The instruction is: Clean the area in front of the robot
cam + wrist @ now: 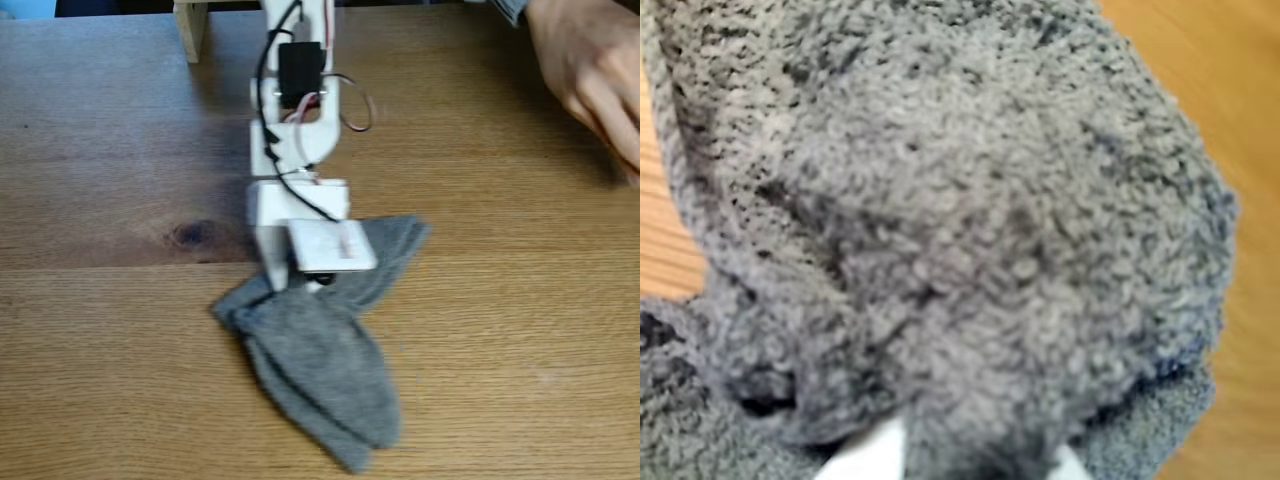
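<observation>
1. Fixed view: the white robot (pixel 297 120) reaches down over the wooden counter (pixel 110 330). Its gripper (pixel 310 283) sits on a crumpled grey sock (pixel 320 365) lying just in front of it. A person's hand (pixel 590 70) hovers at the upper right.
2. Wrist view: the sock's (pixel 960 230) fuzzy knit bunches between white gripper tips (pixel 970 465), apparently clamped on it. Judged step: grasping; next, lift and carry it clear.

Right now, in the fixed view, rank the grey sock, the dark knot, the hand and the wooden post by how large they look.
1. Grey sock, clearly largest.
2. Hand, cut by the frame edge, so only its visible part counts.
3. Wooden post, also cropped at the top.
4. Dark knot, smallest.
</observation>
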Robot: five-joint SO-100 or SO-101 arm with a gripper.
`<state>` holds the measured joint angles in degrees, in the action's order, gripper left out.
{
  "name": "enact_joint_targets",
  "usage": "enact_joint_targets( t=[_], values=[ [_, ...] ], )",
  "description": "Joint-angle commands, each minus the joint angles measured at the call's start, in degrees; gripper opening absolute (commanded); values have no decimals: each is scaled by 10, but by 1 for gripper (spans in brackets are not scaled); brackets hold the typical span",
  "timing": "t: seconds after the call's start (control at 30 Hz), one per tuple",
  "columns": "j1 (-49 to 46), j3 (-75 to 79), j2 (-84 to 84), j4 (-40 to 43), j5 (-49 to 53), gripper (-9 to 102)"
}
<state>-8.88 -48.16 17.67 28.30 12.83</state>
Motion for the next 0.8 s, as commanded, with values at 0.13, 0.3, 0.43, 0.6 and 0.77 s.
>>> enact_joint_targets(
  t=[0.13,0.3,0.43,0.6,0.77],
  values=[
    [-106,5,133,326,-47,0],
    [-9,4,237,461,-88,0],
    [79,-38,340,498,-117,0],
    [125,-190,490,410,-134,0],
    [57,-362,628,307,-127,0]
  ],
)
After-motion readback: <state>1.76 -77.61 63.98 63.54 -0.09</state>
